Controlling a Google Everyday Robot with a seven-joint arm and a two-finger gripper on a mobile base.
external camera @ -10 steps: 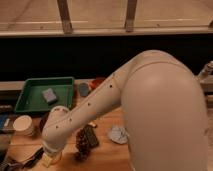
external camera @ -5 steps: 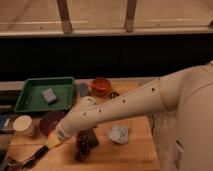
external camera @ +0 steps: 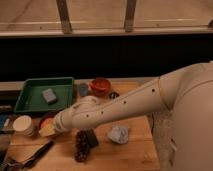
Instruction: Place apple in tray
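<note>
One tray (external camera: 32, 98), one apple (external camera: 47, 131), one red bowl (external camera: 100, 86); jaws by apple.

Arm (external camera: 125, 102) stretched across, tool (external camera: 53, 125) low, leftward

The tray (external camera: 31, 99) sits at the worktop's back left corner with a small block (external camera: 49, 95) in it, and a bowl (external camera: 101, 86) stands to its right along the back edge. In front of the tray, near the left edge, the gripper (external camera: 54, 126) hangs right at the apple (external camera: 46, 132), with a cup (external camera: 22, 125) just to their left. The grape bunch (external camera: 81, 145) lies to their right, nearer the front edge.
</note>
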